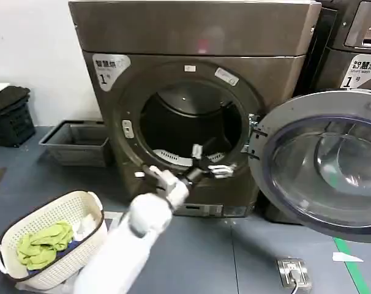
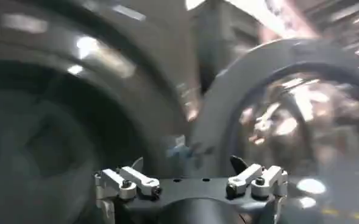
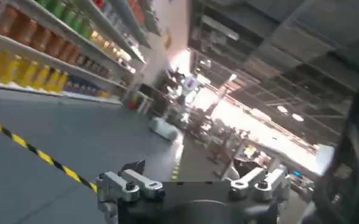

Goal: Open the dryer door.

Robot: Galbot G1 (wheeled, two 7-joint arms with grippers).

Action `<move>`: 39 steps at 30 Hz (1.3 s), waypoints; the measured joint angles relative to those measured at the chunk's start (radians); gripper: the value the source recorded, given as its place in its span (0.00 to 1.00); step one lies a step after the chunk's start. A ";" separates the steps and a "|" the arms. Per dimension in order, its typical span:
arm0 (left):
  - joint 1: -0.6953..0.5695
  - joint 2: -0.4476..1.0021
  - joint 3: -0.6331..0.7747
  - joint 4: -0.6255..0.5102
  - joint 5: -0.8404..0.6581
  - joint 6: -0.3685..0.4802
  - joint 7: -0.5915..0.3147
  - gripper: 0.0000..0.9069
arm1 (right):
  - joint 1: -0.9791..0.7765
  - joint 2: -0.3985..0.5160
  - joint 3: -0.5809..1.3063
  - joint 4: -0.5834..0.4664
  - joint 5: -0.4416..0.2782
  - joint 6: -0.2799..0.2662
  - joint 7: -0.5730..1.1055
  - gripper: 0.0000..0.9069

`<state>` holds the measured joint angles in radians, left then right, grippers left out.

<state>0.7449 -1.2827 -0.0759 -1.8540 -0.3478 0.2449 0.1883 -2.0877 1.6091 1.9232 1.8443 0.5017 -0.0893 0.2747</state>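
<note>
In front of the drum: the left gripper (image 1: pixel 205 164) sits low at the dryer's open mouth, fingers spread apart with nothing between them.
Door position: the dryer door (image 1: pixel 323 162) is already swung out wide to the robot's right on its hinges, glass facing us, chrome rim catching the light.
Direction from gripper: the door lies to the right of the left gripper, its hinge edge just beside it and its free edge well apart, out past the frame.
Wrist check: from the left wrist the door (image 2: pixel 283 109) rises just beyond the parted fingers (image 2: pixel 133 181), off to one side of the drum opening.
Nearer arm: the left one, by my eye; it is the arm up at the machine.
Right gripper (image 3: pixel 194 189): open too, gripping nothing, pointed out at the shop aisle and shelves.
Progress: door looks open, I'd say the job is essentially done.
Also nearby: a laundry basket (image 1: pixel 48 217) on the floor at the robot's left.
</note>
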 joint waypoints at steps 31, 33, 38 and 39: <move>0.313 0.580 -0.620 -0.027 -0.871 0.493 -0.474 1.00 | 0.005 0.000 -0.012 -0.129 0.042 0.000 -0.068 1.00; 0.310 0.585 -0.646 -0.004 -0.912 0.492 -0.520 1.00 | 0.004 0.000 -0.014 -0.129 0.041 0.000 -0.066 1.00; 0.331 0.601 -0.686 0.051 -0.977 0.492 -0.633 1.00 | 0.004 0.000 -0.016 -0.129 0.040 0.000 -0.062 1.00; 0.337 0.603 -0.691 0.058 -0.992 0.492 -0.649 1.00 | 0.004 0.000 -0.017 -0.129 0.039 0.000 -0.061 1.00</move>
<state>1.0816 -0.6794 -0.7673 -1.7963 -1.3395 0.7372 -0.4604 -2.0840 1.6091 1.9059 1.7150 0.5407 -0.0897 0.2133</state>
